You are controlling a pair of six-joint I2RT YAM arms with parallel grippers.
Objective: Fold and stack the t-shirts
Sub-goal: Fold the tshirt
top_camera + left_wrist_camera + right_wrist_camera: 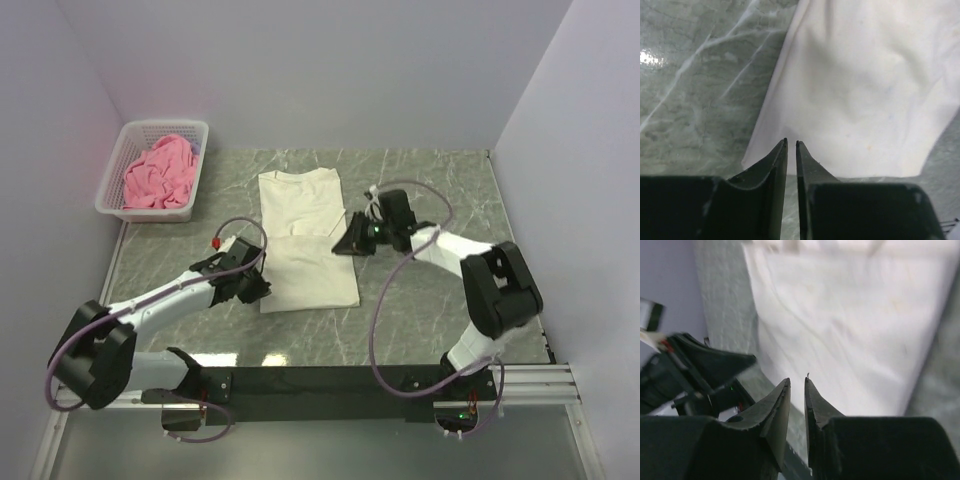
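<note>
From above, top external view: I see the cream-white t-shirt lying flat at the centre of the marbled worktop, folded into a long panel that runs from the middle of the frame toward the lower centre. The pink t-shirt sits bunched in the white lattice basket at upper left, well apart from the cream one. The left tool rests at the lower left edge of the cream shirt, and the right tool sits at its right edge, about halfway along.

Left wrist view: the left tool has its two dark fingers drawn almost together, with only a thin slit between the tips. I can see no cloth caught in it. The tips point at the shirt's lower left corner, with bare worktop filling the left of the frame.

Right wrist view: the right tool is likewise closed to a narrow gap and holds nothing that I can make out. The cream shirt spreads across the upper right, somewhat blurred. The left arm shows dark at lower left.
</note>
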